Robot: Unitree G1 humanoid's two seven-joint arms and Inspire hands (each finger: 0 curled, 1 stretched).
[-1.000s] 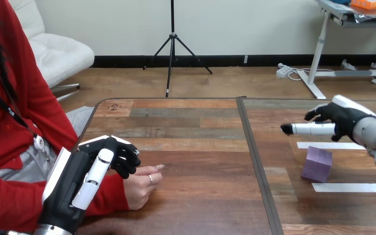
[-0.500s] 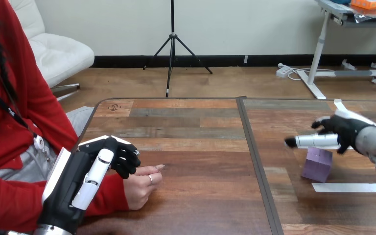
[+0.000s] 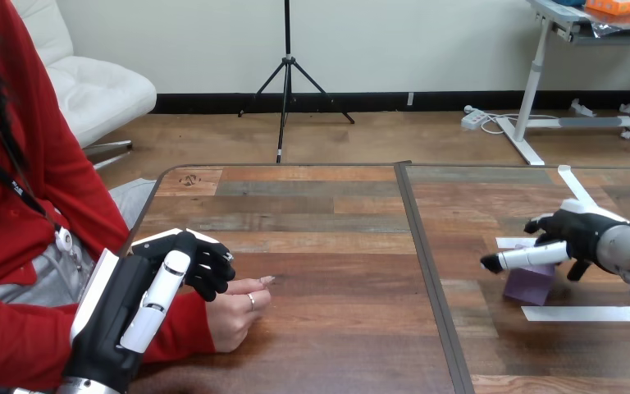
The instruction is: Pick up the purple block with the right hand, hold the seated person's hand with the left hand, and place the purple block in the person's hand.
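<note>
While the left robot hand point(image 3: 146, 297) lies at the near left of the wooden worktop point(image 3: 328, 238), its white-shelled back is turned upward and its dark tip sits just over the knuckle side of the person's hand point(image 3: 235, 313). That hand rests on the worktop as a loose fist at the end of a red sleeve point(image 3: 174, 327), with one fingertip pointing toward the centre. Whether the left robot hand grips the person's hand or merely lies against it cannot be told from the head view. At the right of the worktop, beyond the dark seam point(image 3: 428, 271) that divides the two boards, the right robot hand point(image 3: 581, 235) is set low over the purple block point(image 3: 527, 285). One of its fingers point(image 3: 523, 257) is stretched straight toward the left and crosses the block's upper edge; the remaining digits are loosely bent above and at the right of the block, and none is seen closed round it, so this robot hand reads as open. Whether the straight finger touches the block cannot be told. The purple block stands on the worktop, well apart from the person's hand, between two white tape strips: one strip point(image 3: 582, 313) lies just in front of it, and another point(image 3: 510, 243) shows just behind it.
</note>
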